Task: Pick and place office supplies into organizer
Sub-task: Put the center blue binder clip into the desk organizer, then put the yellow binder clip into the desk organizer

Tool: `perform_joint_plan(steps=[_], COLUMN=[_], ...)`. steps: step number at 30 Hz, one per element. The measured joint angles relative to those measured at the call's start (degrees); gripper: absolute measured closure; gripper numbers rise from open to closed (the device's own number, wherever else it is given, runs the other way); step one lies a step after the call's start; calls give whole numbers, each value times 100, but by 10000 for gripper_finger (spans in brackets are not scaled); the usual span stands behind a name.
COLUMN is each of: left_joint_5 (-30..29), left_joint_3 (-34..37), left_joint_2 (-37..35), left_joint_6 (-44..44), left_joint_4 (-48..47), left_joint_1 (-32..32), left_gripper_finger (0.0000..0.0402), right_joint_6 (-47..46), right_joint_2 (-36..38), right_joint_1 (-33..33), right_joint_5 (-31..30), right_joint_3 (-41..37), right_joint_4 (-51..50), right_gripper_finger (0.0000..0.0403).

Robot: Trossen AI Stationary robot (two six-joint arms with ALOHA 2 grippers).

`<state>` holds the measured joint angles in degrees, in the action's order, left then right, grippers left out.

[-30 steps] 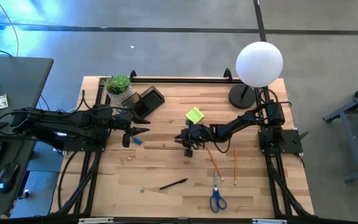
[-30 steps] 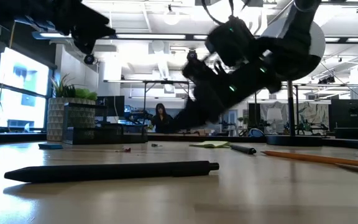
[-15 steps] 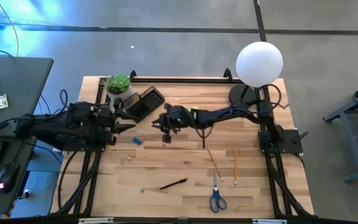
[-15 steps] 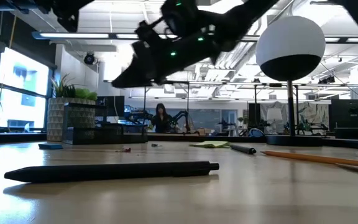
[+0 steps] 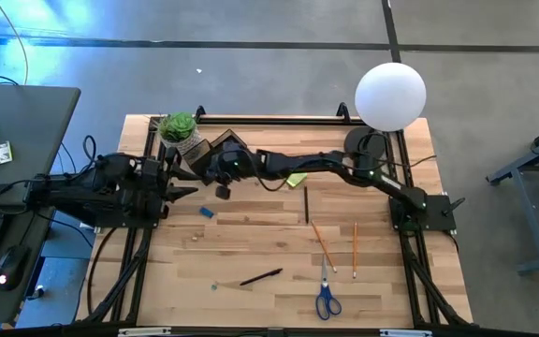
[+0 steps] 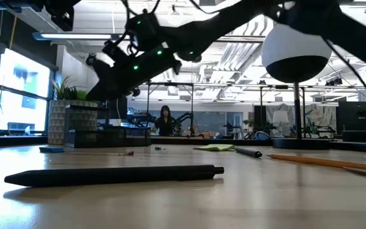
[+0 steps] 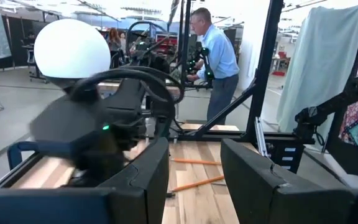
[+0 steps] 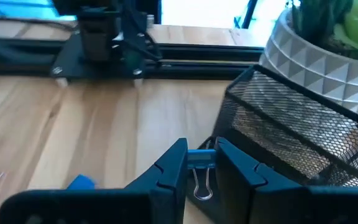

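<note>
- The right gripper (image 5: 221, 183) is reaching far across the table toward the left, and its two dark fingers are pinching a small blue binder clip with silver wire handles (image 8: 201, 169); the wrist view is showing the clip squeezed between the jaws with the wire loops hanging below.
- The dark black mesh rectangular organizer box (image 5: 215, 155) is sitting just beyond the gripper toward the far edge of the table, beside the small green plant in a white ribbed pot (image 5: 179, 128). In the right wrist view the mesh wall (image 8: 297, 134) is looming right ahead and a little to one side of the clip, so I judge the coming move is a short carry forward and over the rim before letting go.
- The organizer's long axis is lying slanted across the table, so the clip is arriving at one of its long walls.
- The left gripper (image 5: 182, 192) is waiting near the same spot with its fingers apart and nothing between them; it is in fact the closer arm to the box, but the right one is the one carrying.
- Compared with a second ago, the right arm has swung from mid-table, near the yellow-green square sticky-note pad (image 5: 296, 179), all the way over to the organizer.
- The left arm has pulled back slightly.
- The thin dark pen (image 5: 261, 277), orange-wood pencils (image 5: 323, 246) and blue-handled scissors (image 5: 326, 298) are lying where they were.
</note>
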<state>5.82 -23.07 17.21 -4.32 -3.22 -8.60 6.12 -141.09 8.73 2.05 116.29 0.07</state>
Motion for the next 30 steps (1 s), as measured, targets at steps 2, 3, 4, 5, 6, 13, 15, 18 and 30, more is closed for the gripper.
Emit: perform_joint_plan(steps=[2,3,4,5,6,13,15,18,30], left_joint_5=[13,22,38,50,72,76,76,74,61], left_joint_3=[0,0,0,0,0,0,0,0,0], left_joint_2=[0,0,0,0,0,0,0,0,2], left_joint_6=[-1,-2,-2,-2,-2,-3,-4,-4,-7], left_joint_4=[2,2,1,1,4,11,12,13,-221], left_joint_1=[0,0,-2,-1,-2,-2,-2,-2,-1], left_gripper_finger=[268,268,268,268,268,268,268,268,268], right_joint_6=[-110,-115,-117,-133,-166,-312,-307,-274,32], right_joint_2=[-140,-193,-219,-227,-230,-230,-230,-230,150], right_joint_1=[48,73,95,110,132,218,218,218,18], right_joint_5=[-1,-1,-1,-1,-2,-192,-403,-556,-522], right_joint_3=[244,327,360,365,365,365,365,365,372], right_joint_4=[-172,-175,-224,-254,-261,-208,-134,-67,-2020], right_gripper_finger=[340,340,339,338,336,308,299,288,267])
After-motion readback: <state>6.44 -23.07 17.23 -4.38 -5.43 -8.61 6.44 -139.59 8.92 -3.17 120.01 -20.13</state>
